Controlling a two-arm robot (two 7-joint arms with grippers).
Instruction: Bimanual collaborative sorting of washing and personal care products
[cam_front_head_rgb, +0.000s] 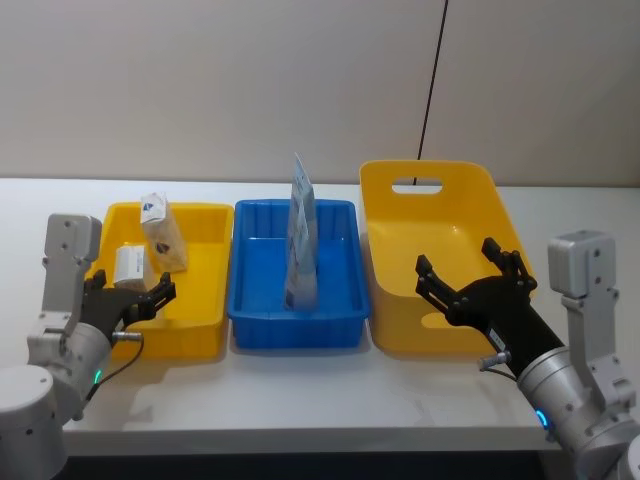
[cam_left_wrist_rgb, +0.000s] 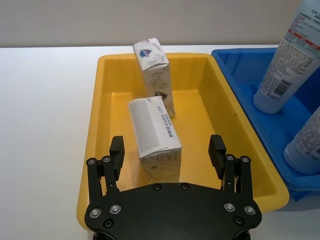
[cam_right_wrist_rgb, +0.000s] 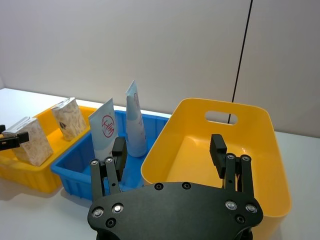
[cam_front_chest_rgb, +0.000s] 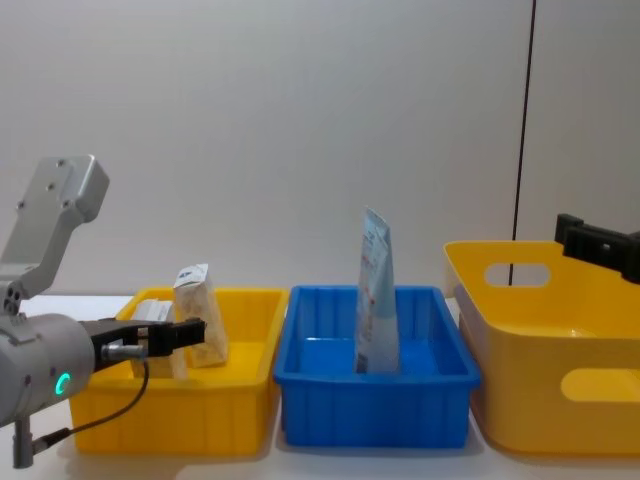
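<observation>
Two cream paper-wrapped packs stand in the left yellow tray (cam_front_head_rgb: 205, 300): one upright with a dark logo (cam_front_head_rgb: 163, 232) at the back, one nearer (cam_front_head_rgb: 129, 266). My left gripper (cam_left_wrist_rgb: 166, 149) is open at the tray's near end, its fingers either side of the nearer pack (cam_left_wrist_rgb: 154, 134) without touching it. Two white-and-pale-blue tubes (cam_front_head_rgb: 302, 235) stand upright in the blue tray (cam_front_head_rgb: 338, 325). My right gripper (cam_front_head_rgb: 470, 278) hangs open over the front wall of the yellow basket (cam_front_head_rgb: 440, 215), holding nothing.
The three containers sit side by side on a white table (cam_front_head_rgb: 300, 395), with bare table in front of them and to the far left. A wall with a dark cable (cam_front_head_rgb: 432, 90) rises behind. The basket (cam_right_wrist_rgb: 250, 165) has nothing in it.
</observation>
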